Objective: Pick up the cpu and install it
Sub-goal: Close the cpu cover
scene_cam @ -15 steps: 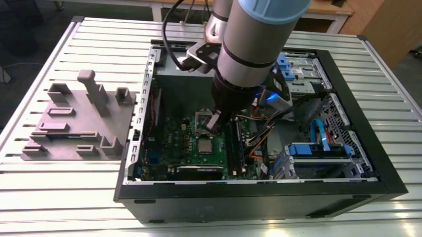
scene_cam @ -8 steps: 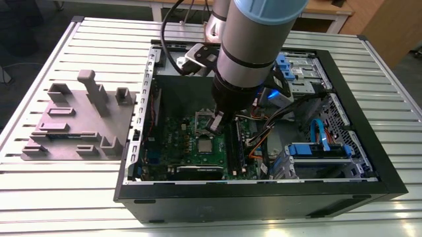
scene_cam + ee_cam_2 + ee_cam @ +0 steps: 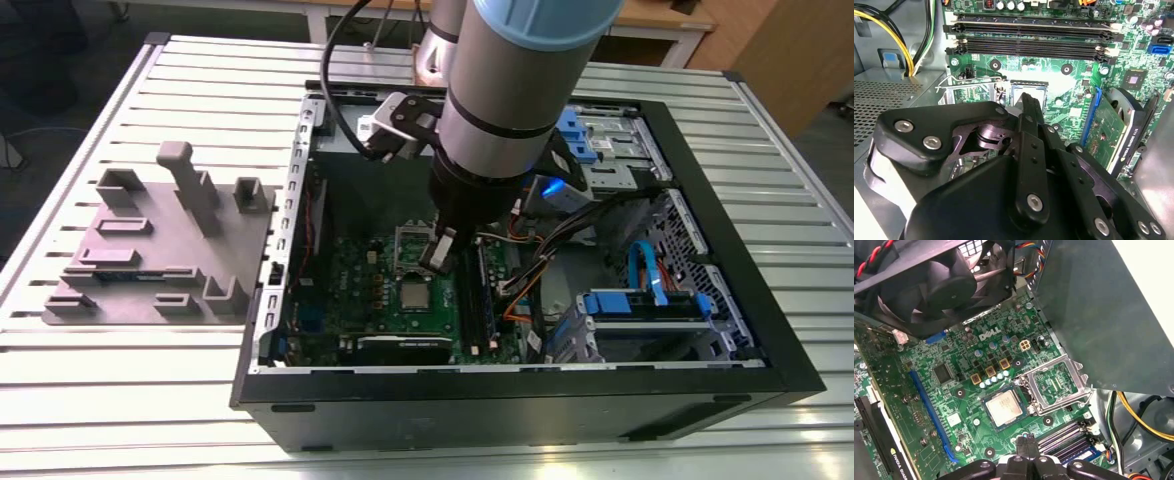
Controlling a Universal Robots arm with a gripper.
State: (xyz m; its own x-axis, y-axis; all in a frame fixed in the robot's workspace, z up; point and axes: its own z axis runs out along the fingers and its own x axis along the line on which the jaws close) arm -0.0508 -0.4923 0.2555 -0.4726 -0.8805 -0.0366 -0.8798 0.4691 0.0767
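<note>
The cpu [image 3: 416, 295], a small square chip with a silvery top, lies flat in the motherboard socket inside the open computer case [image 3: 534, 395]. It also appears in the first wrist view [image 3: 1004, 407] and, partly behind a finger, in the second wrist view [image 3: 1038, 90]. The socket's metal hold-down frame [image 3: 1056, 385] stands flipped open beside the chip. My gripper [image 3: 434, 263] hovers just above the board close to the chip, apart from it. Its fingers [image 3: 1021, 441] are shut together with nothing between them, and in the second wrist view the gripper [image 3: 1027, 100] is a single narrow tip.
Long black memory slots [image 3: 1034, 47] run beside the socket. A black fan [image 3: 929, 285] and a grey metal box [image 3: 1114, 310] hang over the board. A graphics card [image 3: 400, 350], cables [image 3: 534, 270] and blue drive bays [image 3: 641, 300] crowd the case. A grey fixture [image 3: 160, 250] sits on the slatted table.
</note>
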